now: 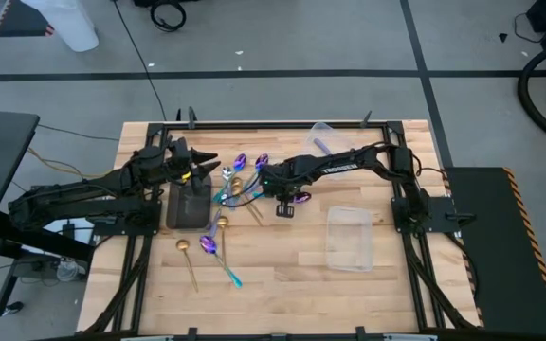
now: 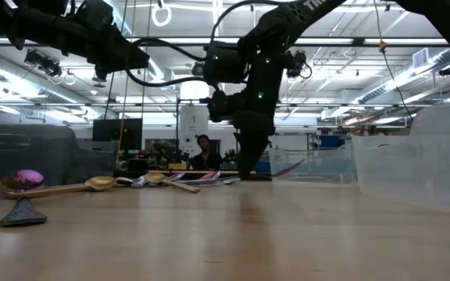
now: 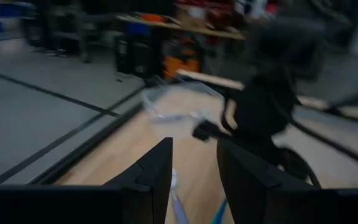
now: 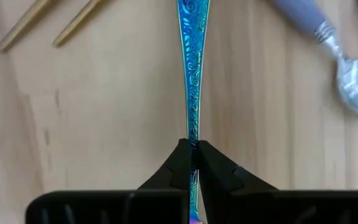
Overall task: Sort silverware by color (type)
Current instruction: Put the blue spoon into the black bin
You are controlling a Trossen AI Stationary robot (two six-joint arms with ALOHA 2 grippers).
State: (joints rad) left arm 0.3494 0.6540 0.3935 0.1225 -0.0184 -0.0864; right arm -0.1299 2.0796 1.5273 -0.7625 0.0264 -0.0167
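The pale wooden table (image 1: 282, 275) carries a dark rectangular tray (image 1: 189, 206), with the left gripper (image 1: 209, 171) above it, fingers apart and empty. At mid-table the right gripper (image 4: 191, 155) is closed on the thin, engraved teal handle of an iridescent spoon (image 4: 191, 68), beside a silver spoon (image 4: 353, 87) with smooth lilac handle.

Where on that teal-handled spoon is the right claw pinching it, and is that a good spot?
The right gripper is shut on the teal-handled spoon across its thin flat handle, from above. That seems sensible: the handle lies flat on the table, narrow enough to pinch.
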